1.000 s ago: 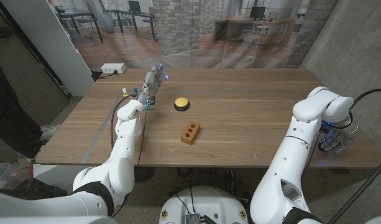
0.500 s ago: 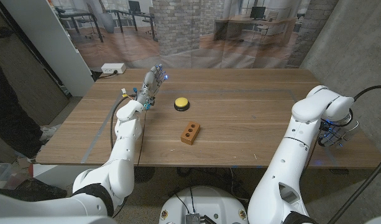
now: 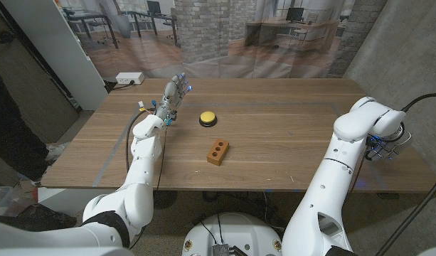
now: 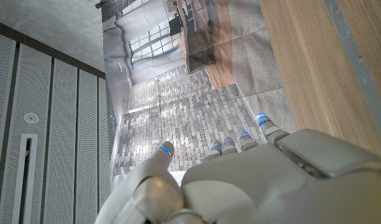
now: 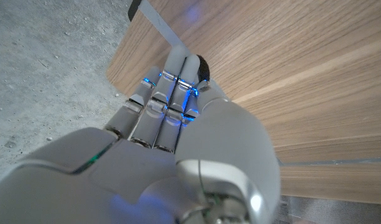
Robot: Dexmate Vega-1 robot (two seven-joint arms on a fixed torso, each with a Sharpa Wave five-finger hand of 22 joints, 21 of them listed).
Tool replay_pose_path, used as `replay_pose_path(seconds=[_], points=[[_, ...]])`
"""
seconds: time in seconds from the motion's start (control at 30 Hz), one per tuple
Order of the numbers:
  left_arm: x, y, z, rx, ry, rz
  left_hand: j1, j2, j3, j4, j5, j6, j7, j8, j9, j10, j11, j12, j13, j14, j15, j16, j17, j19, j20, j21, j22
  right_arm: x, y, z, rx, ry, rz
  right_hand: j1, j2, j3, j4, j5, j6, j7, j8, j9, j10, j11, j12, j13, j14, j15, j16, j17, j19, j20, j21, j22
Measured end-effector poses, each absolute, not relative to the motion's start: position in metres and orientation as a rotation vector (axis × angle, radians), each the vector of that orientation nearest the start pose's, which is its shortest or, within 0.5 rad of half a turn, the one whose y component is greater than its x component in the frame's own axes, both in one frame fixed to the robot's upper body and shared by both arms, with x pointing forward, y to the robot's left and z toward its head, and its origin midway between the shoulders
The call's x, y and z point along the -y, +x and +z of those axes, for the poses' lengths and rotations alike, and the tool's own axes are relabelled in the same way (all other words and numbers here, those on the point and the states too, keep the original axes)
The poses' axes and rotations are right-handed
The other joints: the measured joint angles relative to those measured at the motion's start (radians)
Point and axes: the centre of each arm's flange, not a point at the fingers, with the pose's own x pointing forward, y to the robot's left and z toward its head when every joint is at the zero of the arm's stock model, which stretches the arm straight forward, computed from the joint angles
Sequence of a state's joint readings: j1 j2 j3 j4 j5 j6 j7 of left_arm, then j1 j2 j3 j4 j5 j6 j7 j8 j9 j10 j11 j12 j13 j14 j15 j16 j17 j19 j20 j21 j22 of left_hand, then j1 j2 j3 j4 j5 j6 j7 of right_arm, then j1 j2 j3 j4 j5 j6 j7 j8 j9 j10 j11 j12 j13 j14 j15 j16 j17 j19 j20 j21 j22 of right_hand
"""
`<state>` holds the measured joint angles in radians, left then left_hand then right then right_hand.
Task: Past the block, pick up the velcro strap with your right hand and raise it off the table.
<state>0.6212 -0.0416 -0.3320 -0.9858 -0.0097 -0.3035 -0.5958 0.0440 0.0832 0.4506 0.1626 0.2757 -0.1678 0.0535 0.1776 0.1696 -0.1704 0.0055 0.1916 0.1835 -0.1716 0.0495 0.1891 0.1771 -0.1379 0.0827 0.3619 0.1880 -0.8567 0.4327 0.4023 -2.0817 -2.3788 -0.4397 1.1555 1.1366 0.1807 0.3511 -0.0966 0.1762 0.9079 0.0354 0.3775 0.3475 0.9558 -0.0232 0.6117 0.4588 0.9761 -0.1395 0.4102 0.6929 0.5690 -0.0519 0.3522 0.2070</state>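
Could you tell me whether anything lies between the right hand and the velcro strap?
Nothing visible: the right hand, over the table's right end, holds the velcro strap; the block sits nearer the robot.

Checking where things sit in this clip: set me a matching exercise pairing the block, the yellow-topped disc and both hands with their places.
Things:
1. block
2. yellow-topped disc
3. left hand
4. right hand

Places:
A. over the table's right end
B. over the table's far left part
C. mid-table, nearest the robot
D. just past the block

Pairs: 1-C, 2-D, 3-B, 4-A.
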Motion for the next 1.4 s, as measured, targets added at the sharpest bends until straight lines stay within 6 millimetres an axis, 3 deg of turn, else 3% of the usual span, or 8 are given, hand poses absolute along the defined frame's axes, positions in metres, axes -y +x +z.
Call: replay_pose_path(seconds=[1.4], points=[[-0.294,0.676,0.021,0.716,-0.032,-0.313,0.000,0.000,-0.007,0.002,0.006,0.000,0.000,0.000,0.000,0.000,0.000,0.000,0.000,0.000,0.000,0.000,0.000,0.004,-0.004,-0.011,0.000,0.386,0.442,0.030,-0.587,-0.937,-0.724,0.000,0.000,0.012,0.004,0.001,0.000,0.000,0.004,-0.006,0.005,-0.005,0.008,-0.005,0.012,0.002,-0.012,0.018,0.000,0.000,0.021,-0.003]])
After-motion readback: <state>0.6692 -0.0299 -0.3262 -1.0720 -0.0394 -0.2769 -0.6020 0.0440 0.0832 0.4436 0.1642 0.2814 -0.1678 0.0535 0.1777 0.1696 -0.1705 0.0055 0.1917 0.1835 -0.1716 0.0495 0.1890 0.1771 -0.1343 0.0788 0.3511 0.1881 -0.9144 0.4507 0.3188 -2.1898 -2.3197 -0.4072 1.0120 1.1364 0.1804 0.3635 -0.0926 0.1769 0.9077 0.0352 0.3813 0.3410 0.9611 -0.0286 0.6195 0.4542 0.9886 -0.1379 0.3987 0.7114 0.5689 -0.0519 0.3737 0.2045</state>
